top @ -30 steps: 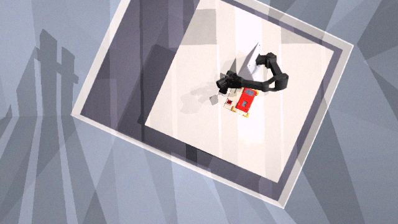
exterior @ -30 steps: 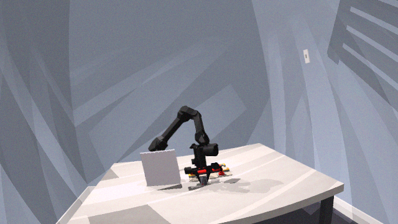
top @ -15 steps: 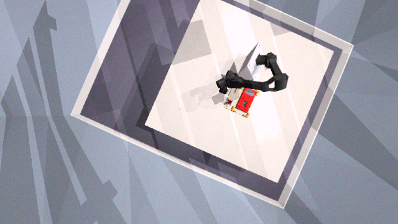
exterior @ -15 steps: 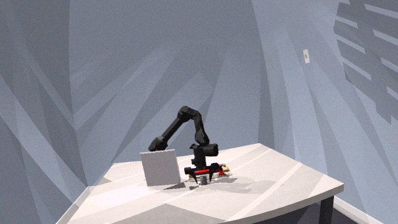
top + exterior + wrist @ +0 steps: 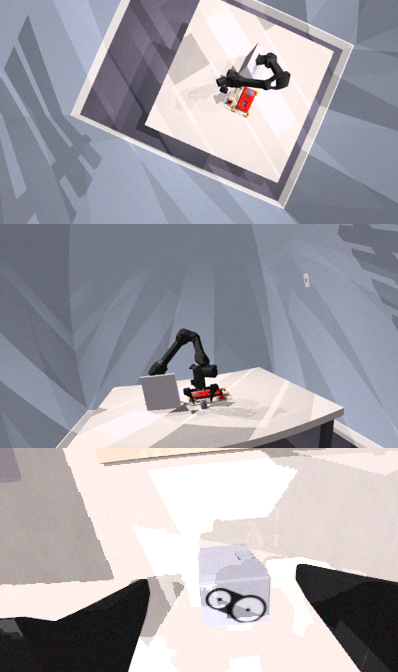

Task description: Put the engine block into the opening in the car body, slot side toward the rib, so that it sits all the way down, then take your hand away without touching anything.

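The grey engine block (image 5: 203, 404) (image 5: 235, 583) appears to stand on the table beside the board, its two round pulleys facing the wrist camera. My gripper (image 5: 203, 402) (image 5: 222, 578) is open around it, one finger on each side, with gaps visible between fingers and block in the wrist view. The red car body (image 5: 251, 100) (image 5: 203, 394) lies on the cream board, behind the gripper in the exterior view. Its opening (image 5: 245, 104) shows from above and looks dark grey. The rib cannot be made out. The arm hides the block in the top view.
The cream board (image 5: 231, 97) (image 5: 170, 454) has yellow-orange corner brackets around the car body. A small red part (image 5: 229, 102) (image 5: 221, 396) stands on the board beside it. A grey upright panel (image 5: 249, 63) (image 5: 160, 392) stands close to the arm's base.
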You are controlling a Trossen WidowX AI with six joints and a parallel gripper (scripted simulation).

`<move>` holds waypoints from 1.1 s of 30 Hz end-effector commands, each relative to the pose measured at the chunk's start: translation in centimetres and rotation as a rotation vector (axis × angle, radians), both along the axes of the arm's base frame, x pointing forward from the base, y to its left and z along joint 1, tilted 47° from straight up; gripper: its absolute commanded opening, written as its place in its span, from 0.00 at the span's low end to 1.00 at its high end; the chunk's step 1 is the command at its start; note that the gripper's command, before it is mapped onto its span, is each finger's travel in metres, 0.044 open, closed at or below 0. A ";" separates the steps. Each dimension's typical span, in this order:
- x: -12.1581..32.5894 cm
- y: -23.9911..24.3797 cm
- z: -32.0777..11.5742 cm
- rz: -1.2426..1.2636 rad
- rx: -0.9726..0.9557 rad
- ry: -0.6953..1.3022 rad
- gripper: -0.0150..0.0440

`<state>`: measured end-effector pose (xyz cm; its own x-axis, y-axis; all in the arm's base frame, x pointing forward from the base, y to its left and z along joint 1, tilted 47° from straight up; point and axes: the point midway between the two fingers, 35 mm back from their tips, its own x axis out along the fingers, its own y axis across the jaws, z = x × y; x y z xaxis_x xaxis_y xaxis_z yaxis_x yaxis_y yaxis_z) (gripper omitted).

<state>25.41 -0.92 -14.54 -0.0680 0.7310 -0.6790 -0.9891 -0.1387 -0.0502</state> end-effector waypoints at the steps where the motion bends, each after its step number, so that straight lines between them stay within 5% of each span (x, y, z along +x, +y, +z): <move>1: 0.4 -1.5 1.2 0.004 -0.007 -0.012 1.00; 33: 0.7 -3.0 2.4 -0.002 -0.009 -0.006 1.00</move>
